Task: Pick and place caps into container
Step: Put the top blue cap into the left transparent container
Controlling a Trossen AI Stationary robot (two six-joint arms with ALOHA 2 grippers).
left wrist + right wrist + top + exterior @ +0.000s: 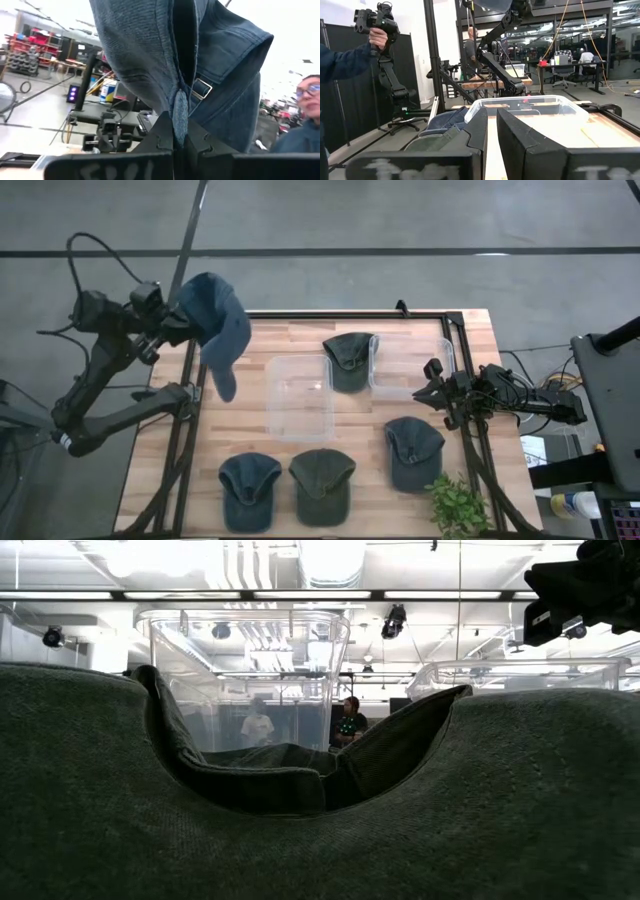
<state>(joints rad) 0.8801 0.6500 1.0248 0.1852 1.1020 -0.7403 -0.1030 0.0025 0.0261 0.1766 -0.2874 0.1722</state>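
My left gripper (186, 320) hangs above the table's far left corner, shut on a slate-blue cap (214, 318), which is lifted clear. Four more caps lie on the table. An olive cap (350, 360) sits between two clear containers (300, 395) (410, 365). A blue cap (413, 450) lies on the right, another blue cap (250, 490) and an olive cap (322, 485) near the front edge. My right gripper (432, 390) waits at the right container's near edge with its fingers shut (491, 131), holding nothing. My left gripper pinches the blue cap's back rim (180, 112) between its two fingers, beside the strap buckle (201, 90). The fingers reach level from the table's left. The cap is lifted clear, crown ahead of the fingers, and its brim (226, 378) hangs down toward the table.
The olive front cap fills the low view (480, 800), with the containers (250, 670) behind it. A small green plant (458, 505) stands at the near right corner. A black frame rail (340, 313) runs along the far edge. People stand beyond the table (307, 100) (350, 55).
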